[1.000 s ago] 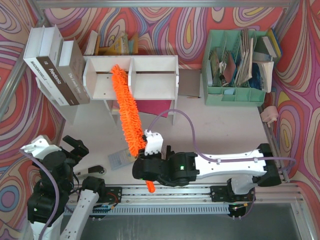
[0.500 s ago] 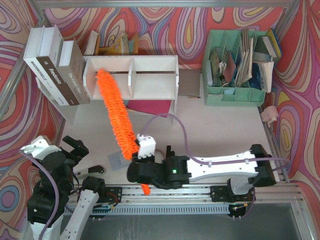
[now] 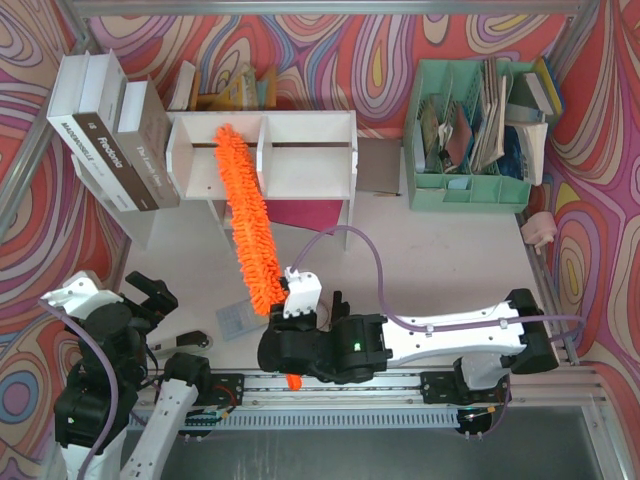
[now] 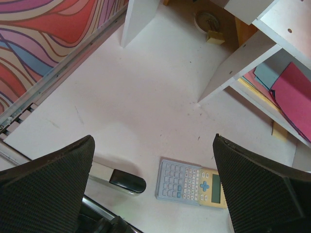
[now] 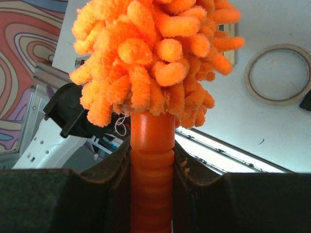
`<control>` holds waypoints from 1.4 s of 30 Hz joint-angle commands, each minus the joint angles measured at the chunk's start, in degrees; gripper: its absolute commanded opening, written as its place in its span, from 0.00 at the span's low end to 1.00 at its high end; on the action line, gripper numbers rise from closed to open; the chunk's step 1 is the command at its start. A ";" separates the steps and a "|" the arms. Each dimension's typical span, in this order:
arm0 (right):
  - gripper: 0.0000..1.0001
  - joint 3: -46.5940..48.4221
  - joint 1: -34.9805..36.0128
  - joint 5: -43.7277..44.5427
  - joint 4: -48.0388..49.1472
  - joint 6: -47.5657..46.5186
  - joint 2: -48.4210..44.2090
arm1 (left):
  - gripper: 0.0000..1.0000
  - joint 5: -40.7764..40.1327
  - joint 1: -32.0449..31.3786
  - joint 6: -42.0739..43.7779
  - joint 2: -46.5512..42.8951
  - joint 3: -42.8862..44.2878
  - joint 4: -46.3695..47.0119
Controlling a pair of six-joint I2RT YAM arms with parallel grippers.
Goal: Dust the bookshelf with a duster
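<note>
Well in front of the bookshelf (image 3: 305, 160), the left gripper (image 4: 151, 145) is seen spread wide and empty to the left of a calculator (image 4: 192, 183). Nearer the bookshelf's front legs, the right gripper (image 5: 151, 160) is clenched on the duster's handle. The duster (image 3: 248, 220) is laid across the bookshelf's left compartment, its tip just left of the divider. Dusting is judged underway. The right compartment appears not yet done.

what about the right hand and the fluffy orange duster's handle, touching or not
Touching. The right wrist view shows the right hand with both black fingers pressed against the ribbed orange plastic handle of the fluffy orange duster, no gap either side.
</note>
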 commanded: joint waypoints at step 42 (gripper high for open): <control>0.00 0.37 2.34 10.83 4.85 0.03 -3.17 | 0.98 0.24 0.38 1.05 0.46 -0.85 0.80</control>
